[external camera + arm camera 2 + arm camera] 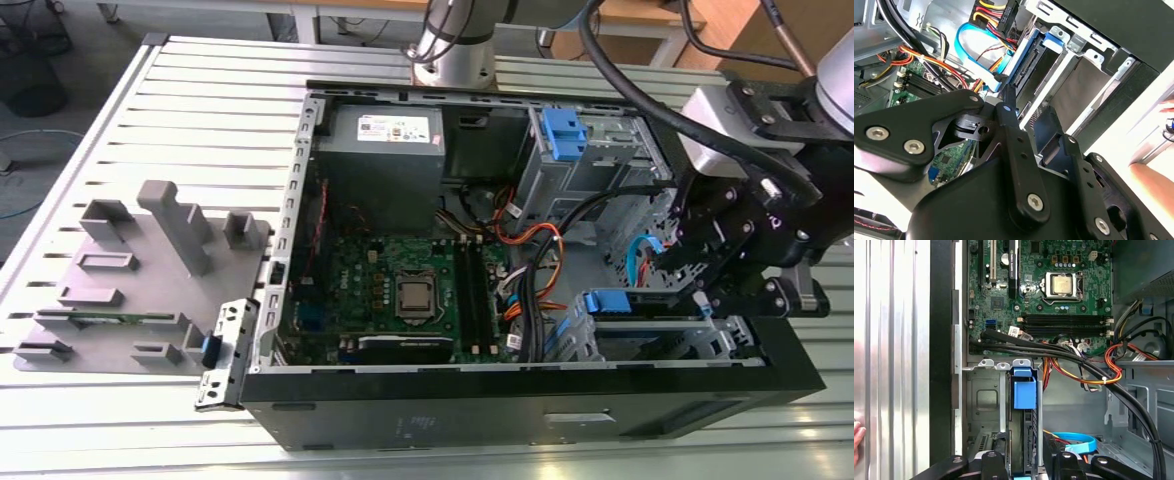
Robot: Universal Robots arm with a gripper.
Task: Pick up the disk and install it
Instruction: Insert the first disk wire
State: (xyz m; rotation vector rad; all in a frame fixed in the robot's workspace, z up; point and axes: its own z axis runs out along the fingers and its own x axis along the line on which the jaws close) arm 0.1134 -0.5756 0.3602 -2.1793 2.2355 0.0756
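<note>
**Item 1.** Black linked-bar gripper, hanging over the case corner at the exterior view's right. One of the jaws is on each side of the disk's end. Whether they clamp it or stand just clear cannot be told.

**Item 2.** Disk: flat rectangular hard drive clipped in a blue plastic bracket, standing on edge with its label face hidden. It sits inside the grey sheet-metal drive cage. The blue tab end points away from the gripper and the other end lies between the jaws.

**Status, as judged.** The pick-up is done and installing is in hand, with the disk apparently down in its bay. Any further seating calls for a straight line along the cage walls and no sideways load on the bracket.

**Item 3.** Light-blue flat data cable, looped just beside the cage. It is a possible snag.

**Item 4.** Bundle of black round cables, with red, yellow and orange wires, crossing between cage and board.

**Item 5.** Green motherboard with a bare silver processor on it.

**Item 6.** Large grey box with a white sticker, at the case's far wall. A second blue bracket sits in the far cage near it.

**Item 7.** Black computer case, open and lying on its side on the slatted metal tabletop. A grey plastic fixture block stands beside it at the exterior view's left.
</note>
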